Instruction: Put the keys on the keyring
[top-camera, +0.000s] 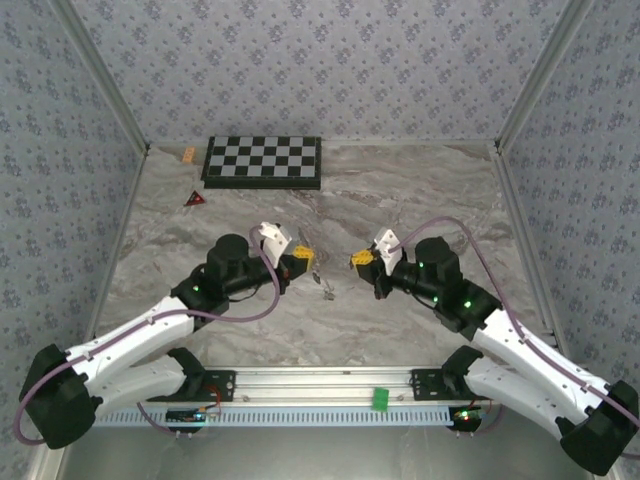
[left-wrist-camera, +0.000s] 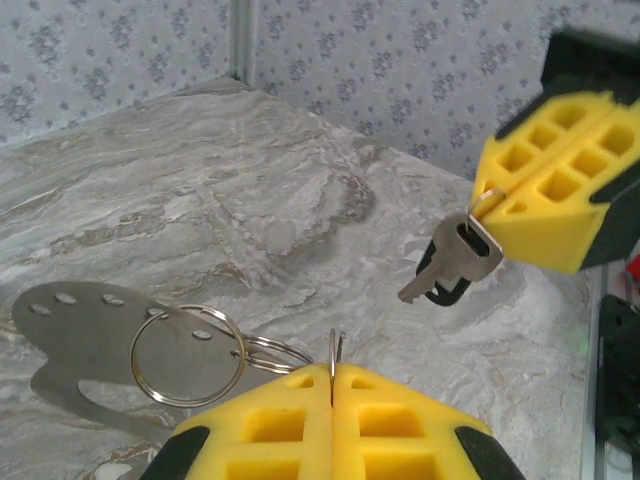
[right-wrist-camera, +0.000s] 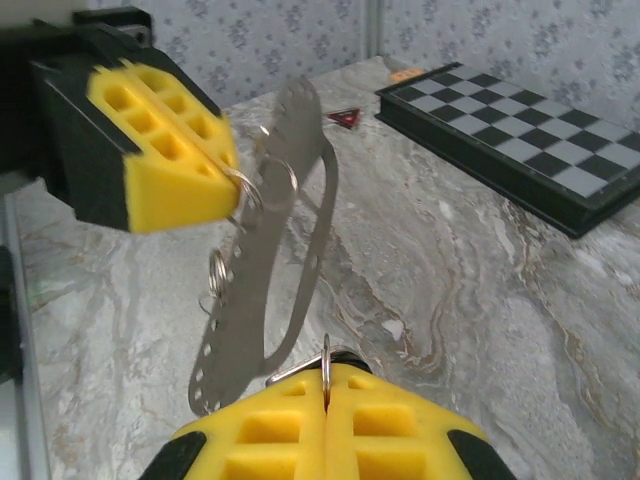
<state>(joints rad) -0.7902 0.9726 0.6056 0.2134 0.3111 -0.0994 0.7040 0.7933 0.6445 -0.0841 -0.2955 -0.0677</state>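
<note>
Left jaws are pinching shut on the edge of the thin keyring (left-wrist-camera: 333, 350), with linked rings (left-wrist-camera: 186, 356) and a perforated metal strip (left-wrist-camera: 88, 335) dangling from it above the marble surface (left-wrist-camera: 250, 180). Beyond, right jaws are clamping a small ring (left-wrist-camera: 476, 203), a black-headed silver key (left-wrist-camera: 455, 265) hanging beneath it.

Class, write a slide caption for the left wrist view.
Left tool pinches a keyring with a metal plate hanging; right tool dangles a key opposite.

Matt yellow foam-like pads (left-wrist-camera: 400, 430) on the left gripper (left-wrist-camera: 332, 385); just ahead, glossy wire keyring (left-wrist-camera: 185, 403) and dull grey metal plate (left-wrist-camera: 70, 330); beyond, satin silver keys (left-wrist-camera: 455, 262); smooth marble-patterned surface (left-wrist-camera: 250, 170).
</note>
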